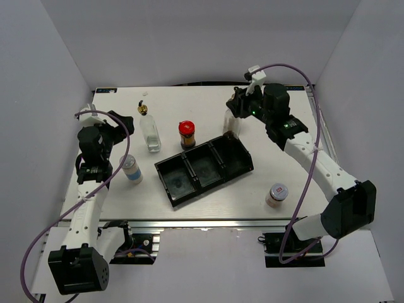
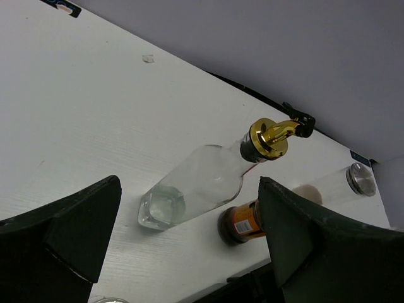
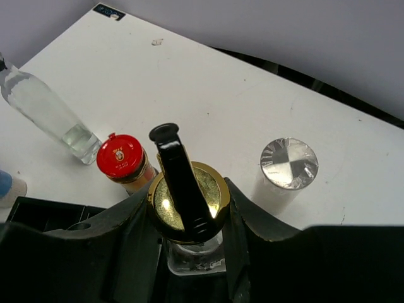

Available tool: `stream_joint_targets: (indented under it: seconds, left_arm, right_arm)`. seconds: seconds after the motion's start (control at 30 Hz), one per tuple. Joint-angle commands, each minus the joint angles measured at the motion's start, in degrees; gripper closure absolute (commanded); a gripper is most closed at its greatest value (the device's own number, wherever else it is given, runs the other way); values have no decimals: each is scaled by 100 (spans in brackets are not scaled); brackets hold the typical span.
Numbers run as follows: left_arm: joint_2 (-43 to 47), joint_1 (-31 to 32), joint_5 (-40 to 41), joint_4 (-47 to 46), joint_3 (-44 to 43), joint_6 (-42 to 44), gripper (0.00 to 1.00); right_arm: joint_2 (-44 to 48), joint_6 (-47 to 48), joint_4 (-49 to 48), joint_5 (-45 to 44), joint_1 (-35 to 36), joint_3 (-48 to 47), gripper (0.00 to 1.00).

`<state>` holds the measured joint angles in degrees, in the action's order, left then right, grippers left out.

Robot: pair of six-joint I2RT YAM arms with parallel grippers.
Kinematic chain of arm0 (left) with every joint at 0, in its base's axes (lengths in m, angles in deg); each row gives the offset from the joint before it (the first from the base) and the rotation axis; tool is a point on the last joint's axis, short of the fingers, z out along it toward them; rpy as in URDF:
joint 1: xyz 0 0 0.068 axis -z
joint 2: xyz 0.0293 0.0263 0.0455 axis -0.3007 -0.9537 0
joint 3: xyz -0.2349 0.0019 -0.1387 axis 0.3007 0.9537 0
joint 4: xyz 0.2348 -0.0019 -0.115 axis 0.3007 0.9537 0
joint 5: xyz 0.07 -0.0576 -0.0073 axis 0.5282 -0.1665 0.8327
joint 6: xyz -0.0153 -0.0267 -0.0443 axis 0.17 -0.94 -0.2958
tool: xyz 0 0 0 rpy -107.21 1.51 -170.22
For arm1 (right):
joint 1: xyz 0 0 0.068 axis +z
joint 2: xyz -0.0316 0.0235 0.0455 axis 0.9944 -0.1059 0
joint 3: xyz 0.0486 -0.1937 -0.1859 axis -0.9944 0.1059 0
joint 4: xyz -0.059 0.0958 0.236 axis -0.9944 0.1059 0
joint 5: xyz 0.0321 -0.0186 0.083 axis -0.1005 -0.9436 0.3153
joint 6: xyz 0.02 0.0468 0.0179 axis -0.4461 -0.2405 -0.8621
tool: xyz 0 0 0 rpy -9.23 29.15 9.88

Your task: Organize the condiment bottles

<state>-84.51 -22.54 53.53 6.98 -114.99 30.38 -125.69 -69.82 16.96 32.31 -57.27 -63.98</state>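
We see the right gripper (image 3: 188, 208) clamped on the gold collar of one glass bottle (image 3: 211, 189), which is held up over the black three-part tray (image 1: 211, 187), with a silver-capped shaker (image 3: 289, 163) beside it. Our left gripper (image 2: 189, 186) gapes wide, holding nothing. The other clear bottle (image 2: 208, 180) stands ahead of it, with the red-lidded jar (image 1: 186, 134) near. The table (image 1: 284, 158) is matte white, walled by plain white panels (image 1: 189, 38).

The right jaws hid the body of the tall clear gold-spouted glass bottle (image 3: 209, 192), and the right wrist view's left edge cut off the blue-labelled shaker (image 3: 6, 187).
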Motion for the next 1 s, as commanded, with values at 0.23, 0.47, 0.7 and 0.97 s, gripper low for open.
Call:
stream_joint_targets:
  seconds: [0.23, 0.47, 0.7, 0.97]
  left_arm:
    - [-115, -23, -496, -465, 93, 4, 2]
    - [-97, -15, -723, -746, 207, -120, 2]
    - [-246, -6, -1330, -1220, 295, 29, 2]
    - [-782, 398, -1436, -1002, -117, 749, 2]
  right_arm:
    - [253, 145, -1268, 260, 6, 561, 100]
    - [130, 22, -1804, 304, 6, 939, 100]
    - [51, -100, -1910, 304, 6, 1202, 100]
    - [77, -294, -1981, 506, 6, 1537, 71]
